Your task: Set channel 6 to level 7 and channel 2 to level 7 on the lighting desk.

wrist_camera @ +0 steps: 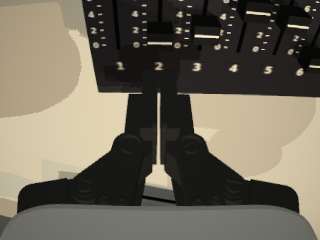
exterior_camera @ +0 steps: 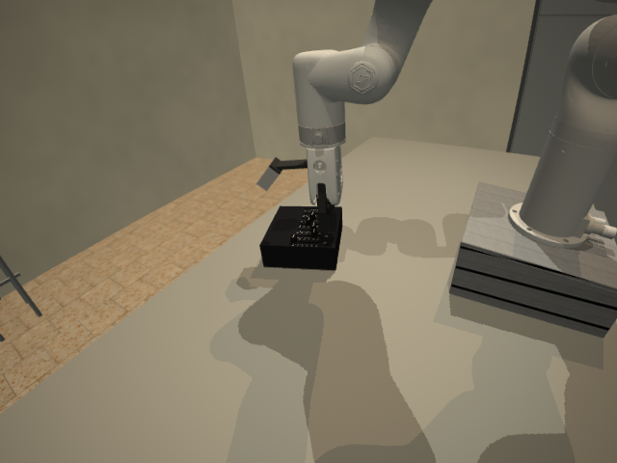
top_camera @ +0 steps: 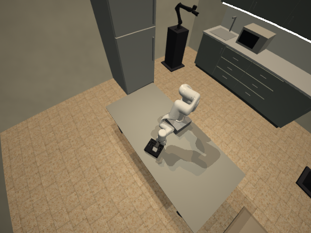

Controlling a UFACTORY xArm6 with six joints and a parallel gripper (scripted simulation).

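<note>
The black lighting desk point(top_camera: 149, 151) point(exterior_camera: 294, 255) point(wrist_camera: 220, 82) stands on its feet on the table point(top_camera: 200, 190) point(exterior_camera: 164, 348). In the wrist view its faders are numbered 1 to 6. The channel 2 cap point(wrist_camera: 160, 34) sits at about level 0. The channel 6 cap point(wrist_camera: 312, 62) is at the right edge, near the bottom of its scale. My gripper point(wrist_camera: 158, 90) point(exterior_camera: 322, 204) point(top_camera: 157, 146) is shut and empty, its fingertips at the desk's near edge just below the channel 2 cap.
The arm's base plate point(exterior_camera: 527, 269) point(top_camera: 179, 125) stands on the table to the right of the desk. The desk is near the table's edge, with the tiled floor point(exterior_camera: 99, 269) beyond. A fridge point(top_camera: 130, 45) and kitchen counters point(top_camera: 250, 72) stand farther off.
</note>
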